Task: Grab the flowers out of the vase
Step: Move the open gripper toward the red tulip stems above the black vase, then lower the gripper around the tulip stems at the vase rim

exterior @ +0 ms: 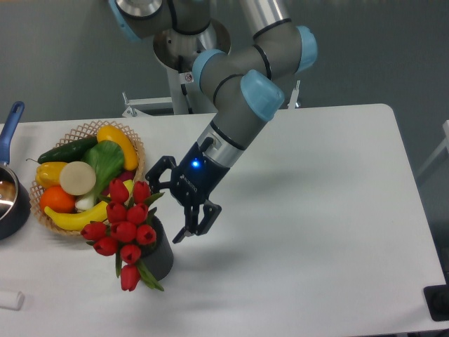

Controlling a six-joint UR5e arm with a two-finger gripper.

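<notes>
The flowers (125,228), a bunch of red tulip buds with green leaves, stand in the small dark grey vase (161,258) near the table's front left. The bunch leans left and forward over the rim, and one bud hangs low in front. My gripper (163,210) is open and empty. It sits just right of the buds, above the vase's rim. One finger is up by the top buds and the other is lower right of the vase. I cannot tell whether a finger touches the buds.
A woven basket (84,128) of fruit and vegetables stands right behind the flowers. A blue-handled pot (10,203) is at the left edge. A small white object (10,300) lies front left. A dark block (438,303) sits at the front right corner.
</notes>
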